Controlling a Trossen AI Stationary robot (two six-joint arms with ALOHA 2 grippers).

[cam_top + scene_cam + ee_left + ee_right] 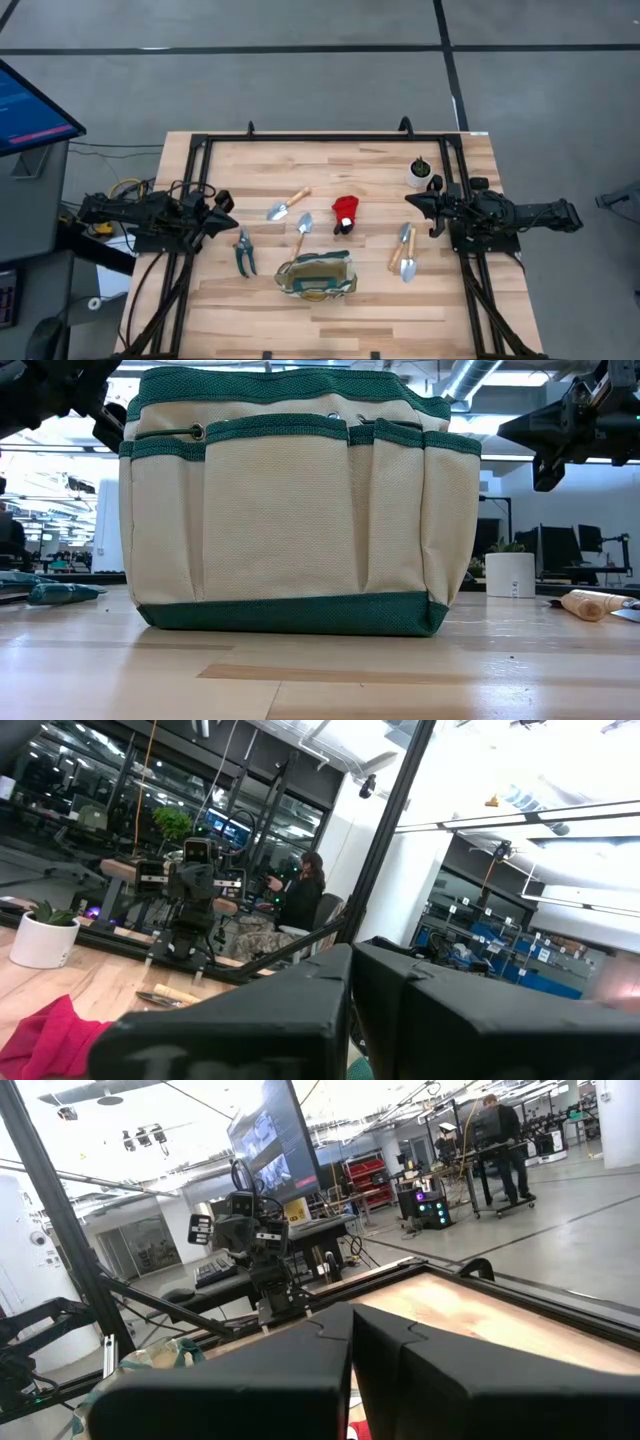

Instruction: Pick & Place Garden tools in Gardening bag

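Bag (318, 276): table's 6 o'clock, nothing visibly inside. Tools: shears (244, 253) at 8, trowels (405, 252) at 4 (others central). Left gripper (222, 221), right gripper (415, 201): both closed, empty, hovering at the sides. Step: none picked. Next: open, descend on one tool.

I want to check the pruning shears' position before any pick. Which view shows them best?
The high view: the pruning shears lie whole on the table, left of the gardening bag. The low view shows only a green handle at its left edge; neither wrist view shows them.

Wooden table (380, 300) carries gardening bag (318, 276), garden tools (300, 222), white pot (420, 171)
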